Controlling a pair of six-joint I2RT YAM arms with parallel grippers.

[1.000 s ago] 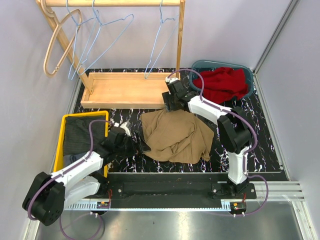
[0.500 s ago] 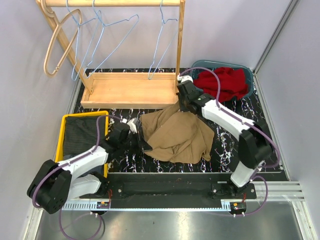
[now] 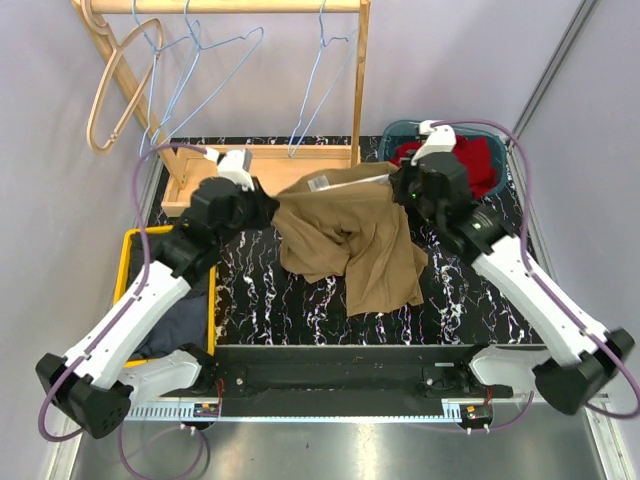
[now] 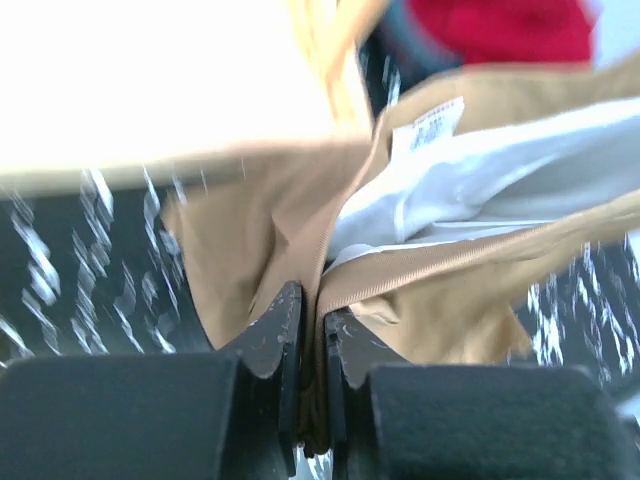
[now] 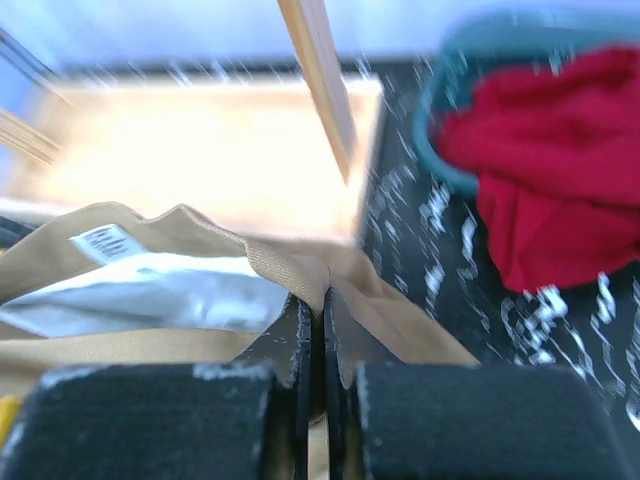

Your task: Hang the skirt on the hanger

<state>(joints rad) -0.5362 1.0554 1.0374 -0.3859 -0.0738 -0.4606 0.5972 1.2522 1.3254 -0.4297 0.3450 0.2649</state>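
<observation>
On a black marbled mat [image 3: 260, 290] between pale walls [image 3: 50, 220], the left gripper [image 3: 266, 206] and right gripper [image 3: 398, 186] each clamp the skirt [image 3: 350, 240] near the far rack [image 3: 360, 70].

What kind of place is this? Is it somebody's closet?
Probably not. It looks like a robot practice booth. Two robot arms are bolted to a table, near a wooden rack of hangers and a yellow bin of clothes.

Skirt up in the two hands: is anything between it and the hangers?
Nothing visible. The left hand and right hand hold the skirt before the nearest hanger; the rack's post stands close beside it.
</observation>
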